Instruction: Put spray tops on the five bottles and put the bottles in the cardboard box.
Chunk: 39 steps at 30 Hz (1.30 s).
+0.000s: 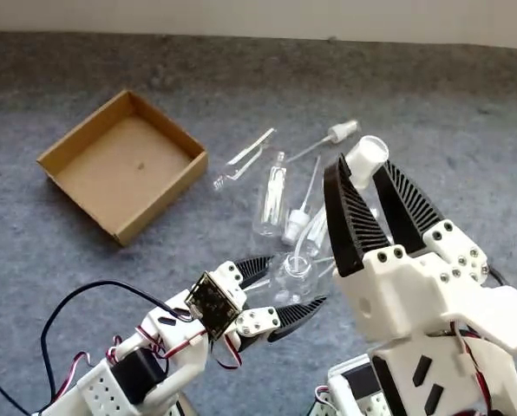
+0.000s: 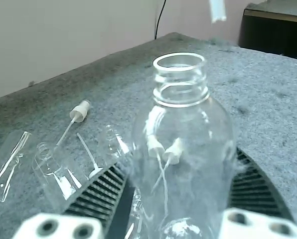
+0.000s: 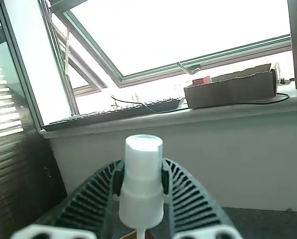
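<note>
1. We're pinching the open-neck bottle (image 2: 183, 149) upright in left gripper (image 1: 293, 284); right gripper (image 1: 361, 173) clamping spray top (image 3: 143, 179), raised.
2. We're reading 0/5 done: cardboard box (image 1: 120, 173) w/o bottles, loose bottles (image 1: 271, 199) lying uncapped beside it.

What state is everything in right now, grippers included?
Left gripper: shut on the held bottle.
Held bottle: upright, neck open, no spray top.
Right gripper: shut on a spray top, raised.
Cardboard box: open, no bottles inside.
Loose bottle: lying on its side, uncapped.
Loose spray top: lying on the table, unattached.
</note>
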{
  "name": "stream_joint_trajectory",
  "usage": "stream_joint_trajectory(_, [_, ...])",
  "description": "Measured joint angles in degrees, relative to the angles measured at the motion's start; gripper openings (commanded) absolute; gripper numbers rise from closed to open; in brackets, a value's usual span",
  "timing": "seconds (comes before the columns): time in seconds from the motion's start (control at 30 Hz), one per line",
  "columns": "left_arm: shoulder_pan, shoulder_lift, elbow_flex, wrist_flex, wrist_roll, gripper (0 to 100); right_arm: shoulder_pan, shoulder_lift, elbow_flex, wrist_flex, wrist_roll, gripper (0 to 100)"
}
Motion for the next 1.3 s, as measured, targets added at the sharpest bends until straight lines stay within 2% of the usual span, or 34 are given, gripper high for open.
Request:
stream_joint_trajectory(0.57, [0.0,0.0,0.0,0.1,0.0,19,3.3,0.1,8.3,-7.0,0.0,0.5])
stream_joint_trajectory(1.1, [-0.1,0.0,0.0,0.1,0.0,19,3.3,0.1,10.7,-6.9,0.0,0.5])
stream_joint_trajectory(1.3, [-2.7,0.0,0.0,0.1,0.0,19,3.4,0.1,10.7,-6.8,0.0,0.5])
